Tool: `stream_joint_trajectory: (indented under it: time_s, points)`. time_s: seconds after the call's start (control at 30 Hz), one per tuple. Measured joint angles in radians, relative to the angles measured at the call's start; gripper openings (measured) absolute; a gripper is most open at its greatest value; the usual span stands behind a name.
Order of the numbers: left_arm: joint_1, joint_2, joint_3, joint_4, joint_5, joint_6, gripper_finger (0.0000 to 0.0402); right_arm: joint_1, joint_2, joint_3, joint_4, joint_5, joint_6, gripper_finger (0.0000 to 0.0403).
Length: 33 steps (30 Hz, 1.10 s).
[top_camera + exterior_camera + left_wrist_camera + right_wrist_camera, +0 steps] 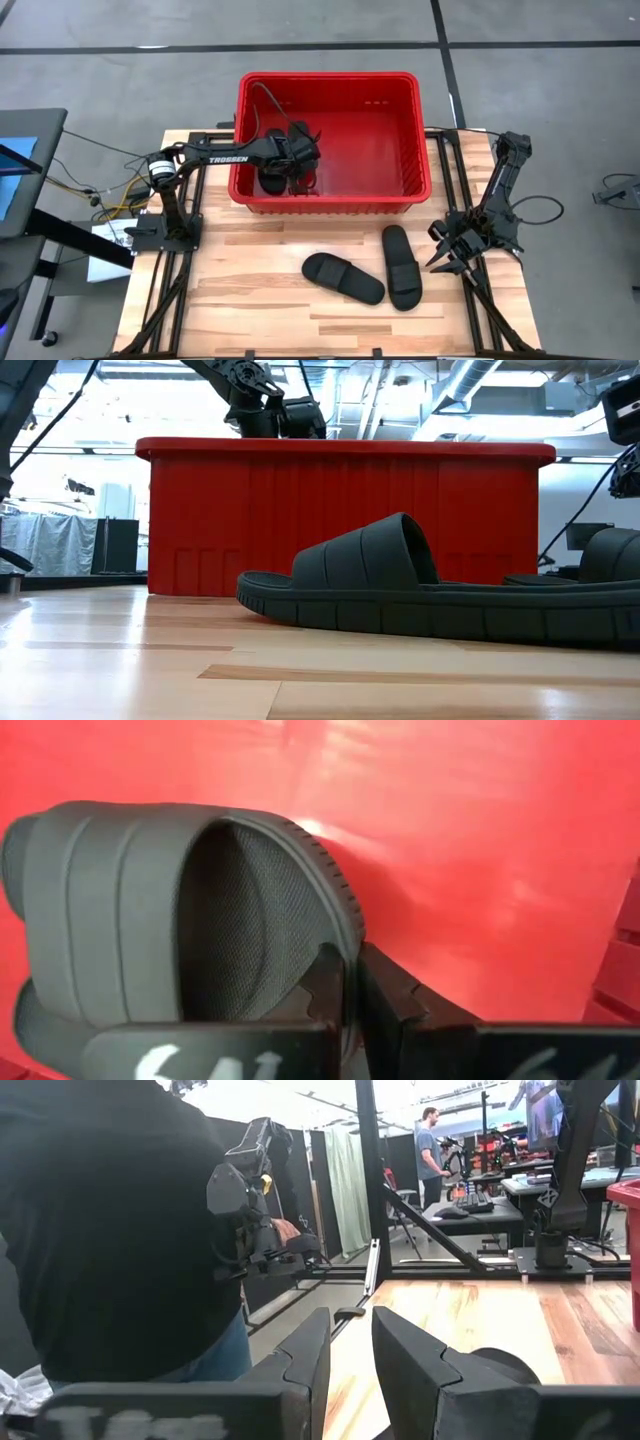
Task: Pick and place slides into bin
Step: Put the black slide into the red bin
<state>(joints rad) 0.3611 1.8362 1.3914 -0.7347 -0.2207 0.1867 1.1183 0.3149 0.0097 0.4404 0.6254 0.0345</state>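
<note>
Surface point(250, 300) of pale wood planks carries everything, with the red bin point(330, 195) standing at its far side between the two arm mounts. In the low view the bin's ribbed wall point(340, 520) rises behind the nearest slide.

Left arm point(215, 158) reaches from its mount over the bin's left rim and down into the bin. Its claw point(290, 150) hangs inside the left part of the bin, pressed together on the edge of a slide point(300, 140); the left wrist view shows the two fingers point(330, 990) pinching the rim of that slide point(150, 910), its strap opening facing the camera, with the red bin floor point(480, 840) behind it. Whether this slide touches the floor cannot be told. A second dark slide point(272, 180) lies below the claw on the bin floor, near the front wall.

Right arm point(500, 180) waits at the surface's right edge, well apart from the bin. Its claw point(452, 262) points roughly level above the surface, fingers point(300, 1355) a little spread and holding nothing.

Two slides lie on the surface in front of the bin: one point(343, 278) angled, the other point(402, 266) just beside it on the right and near the right claw.

A person point(110, 1230) in dark clothes stands beyond the surface in the right wrist view.
</note>
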Motion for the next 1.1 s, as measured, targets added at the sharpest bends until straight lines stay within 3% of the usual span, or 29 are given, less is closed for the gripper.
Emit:
stream_joint_trajectory:
  time_s: [0.4, 1.1]
  points:
    - [0.000, 0.000, 0.000, 0.003, 0.000, 0.008, 0.0051, -0.001, 0.000, 0.000, 0.000, 0.000, 0.000, 0.0070]
    - [0.000, 0.000, 0.000, -0.001, 0.002, 0.011, 0.0057, 0.000, 0.000, 0.000, 0.000, 0.000, 0.000, 0.0070]
